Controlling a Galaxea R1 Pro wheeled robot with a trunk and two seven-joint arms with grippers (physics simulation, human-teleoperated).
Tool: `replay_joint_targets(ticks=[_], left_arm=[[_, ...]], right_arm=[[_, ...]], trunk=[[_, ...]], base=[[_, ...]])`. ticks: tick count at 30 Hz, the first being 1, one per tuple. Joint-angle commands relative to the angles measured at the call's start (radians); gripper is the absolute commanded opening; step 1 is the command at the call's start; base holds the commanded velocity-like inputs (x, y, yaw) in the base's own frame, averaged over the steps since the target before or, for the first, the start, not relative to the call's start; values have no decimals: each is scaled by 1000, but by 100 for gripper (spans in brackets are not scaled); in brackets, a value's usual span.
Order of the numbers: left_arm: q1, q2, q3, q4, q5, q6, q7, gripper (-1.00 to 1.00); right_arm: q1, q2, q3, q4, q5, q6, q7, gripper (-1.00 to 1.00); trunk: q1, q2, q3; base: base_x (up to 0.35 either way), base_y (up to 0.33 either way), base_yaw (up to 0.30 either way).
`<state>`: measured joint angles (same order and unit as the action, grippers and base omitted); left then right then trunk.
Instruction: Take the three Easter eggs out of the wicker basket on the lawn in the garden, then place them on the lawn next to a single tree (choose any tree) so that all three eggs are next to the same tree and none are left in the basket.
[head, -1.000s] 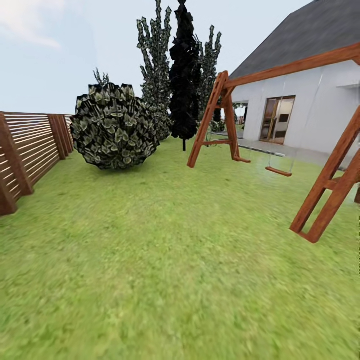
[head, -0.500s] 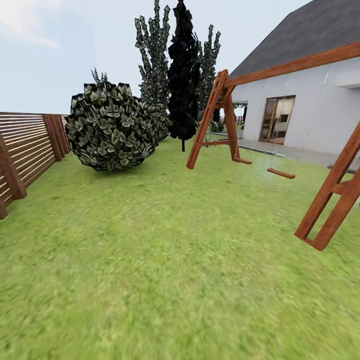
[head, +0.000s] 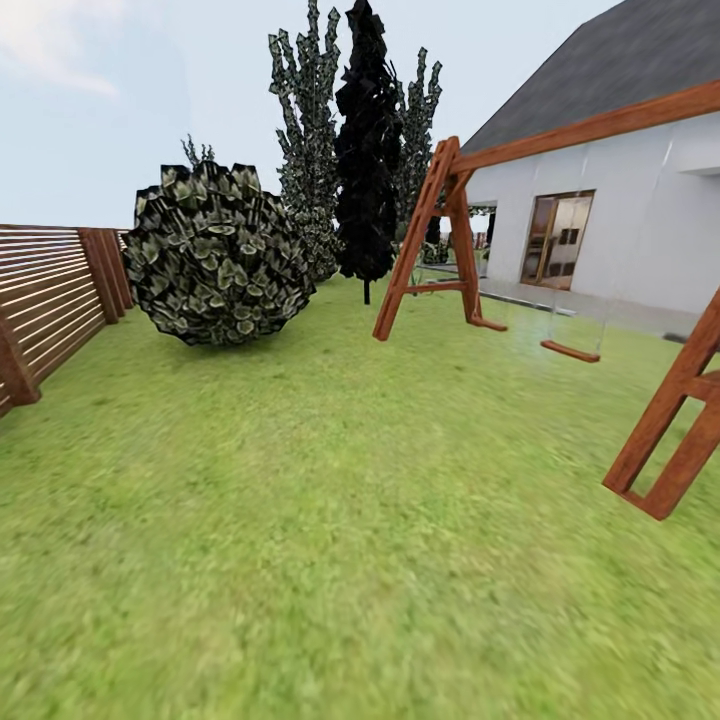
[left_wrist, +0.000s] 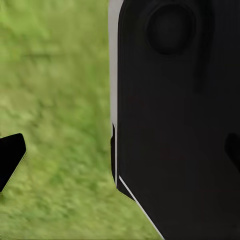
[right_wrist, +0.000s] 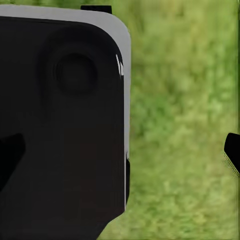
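Zero eggs or basket visible; robot looks in transit over lawn (head: 330, 520), tree (head: 366, 150) at 12 o'clock, bush (head: 218, 255) at 11. Jaws are open. Next: find basket.

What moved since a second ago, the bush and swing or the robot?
The robot's camera moved slightly forward: the round leafy bush, slatted wooden fence and wooden swing frame all slid in the head view. Nothing was grabbed or dropped. The green lawn stayed unchanged.
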<state>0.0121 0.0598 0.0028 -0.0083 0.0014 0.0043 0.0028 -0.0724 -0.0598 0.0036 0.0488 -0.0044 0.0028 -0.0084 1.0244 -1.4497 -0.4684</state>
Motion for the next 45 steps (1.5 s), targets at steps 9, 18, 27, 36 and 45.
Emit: replay_joint_targets(ticks=[9,18,27,36,45], left_arm=[[0,0,0,-1,0,0,0,100],[0,0,0,-1,0,0,0,100],[0,0,0,-1,0,0,0,100],[0,0,0,-1,0,0,0,100],[0,0,0,-1,0,0,0,100]], right_arm=[[-1,0,0,2,0,0,-1,100],[-1,0,0,2,-1,-1,-1,100],[-1,0,-1,2,-1,-1,-1,100],[-1,0,-1,2,-1,-2,-1,100],[-1,0,-1,2,-1,-2,-1,100]], trunk=[[1,0,-1],[1,0,-1],[1,0,-1],[1,0,-1],[1,0,-1]], base=[[333,0,0],[333,0,0],[333,0,0],[333,0,0],[333,0,0]])
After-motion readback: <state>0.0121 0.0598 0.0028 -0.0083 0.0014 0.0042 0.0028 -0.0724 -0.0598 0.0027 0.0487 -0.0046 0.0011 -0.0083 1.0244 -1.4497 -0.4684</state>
